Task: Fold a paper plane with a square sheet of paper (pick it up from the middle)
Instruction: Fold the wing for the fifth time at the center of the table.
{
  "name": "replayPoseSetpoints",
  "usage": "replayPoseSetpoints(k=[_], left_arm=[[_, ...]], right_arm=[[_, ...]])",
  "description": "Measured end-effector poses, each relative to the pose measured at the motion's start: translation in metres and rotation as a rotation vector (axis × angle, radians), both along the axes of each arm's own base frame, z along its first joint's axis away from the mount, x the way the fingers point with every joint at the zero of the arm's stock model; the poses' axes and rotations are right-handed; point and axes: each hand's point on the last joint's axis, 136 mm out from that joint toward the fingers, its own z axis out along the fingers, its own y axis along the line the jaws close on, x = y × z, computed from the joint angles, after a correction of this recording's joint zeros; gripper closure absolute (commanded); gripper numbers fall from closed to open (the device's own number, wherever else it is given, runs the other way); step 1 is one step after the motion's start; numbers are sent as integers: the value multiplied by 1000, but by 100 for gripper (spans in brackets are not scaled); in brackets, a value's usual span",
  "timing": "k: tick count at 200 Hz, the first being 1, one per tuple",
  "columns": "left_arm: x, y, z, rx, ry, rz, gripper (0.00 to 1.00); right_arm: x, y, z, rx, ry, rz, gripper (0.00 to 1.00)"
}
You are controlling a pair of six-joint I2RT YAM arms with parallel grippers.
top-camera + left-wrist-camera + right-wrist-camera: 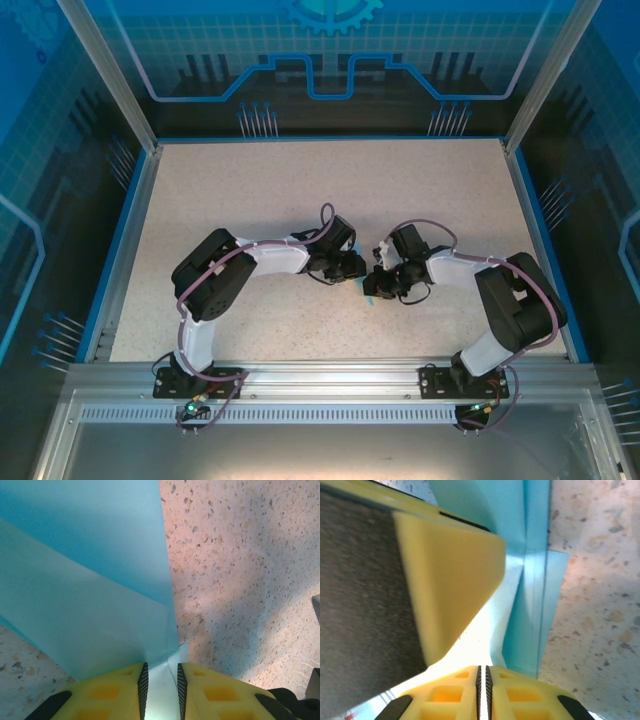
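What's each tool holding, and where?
Neither grips the folded blue paper: left tool at its near bottom corner, right tool part open at a folded edge close by.

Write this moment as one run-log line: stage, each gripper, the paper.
stage: mid-fold | left gripper: jaws apart at paper | right gripper: jaws part open at paper | paper: creased, layers overlapping

Nothing to read here, no words, no numbers, no brand anywhere I can make out. The one thing close to a sign is a gear emblem (331, 12) printed at the top of the blue back panel (200, 40), with circuit-style lines drawn beneath it.
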Motion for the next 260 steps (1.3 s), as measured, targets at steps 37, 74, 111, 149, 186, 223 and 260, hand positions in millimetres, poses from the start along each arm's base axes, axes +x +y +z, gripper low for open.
replayPoseSetpoints(k=[37, 74, 111, 149, 186, 223, 260], left_arm=[[0, 0, 0, 1, 1, -2, 73], [-1, -1, 0, -3, 8, -9, 73], [-2, -2, 0, -4, 11, -11, 73], [-2, -2, 0, -3, 12, -12, 73], [-2, -2, 0, -1, 15, -12, 73], [-2, -2, 0, -1, 15, -12, 73], [-2, -2, 0, -1, 15, -12, 73]], right_arm=[[-6, -4, -7, -7, 15, -6, 86], [-9, -7, -11, -8, 18, -11, 86], [-10, -9, -8, -12, 6, -17, 83], [-10, -15, 5, -31, -48, -23, 66], [-7, -22, 6, -77, -85, -15, 61], [-5, -16, 0, -97, -64, 19, 59], [-1, -12, -2, -117, -72, 39, 59]])
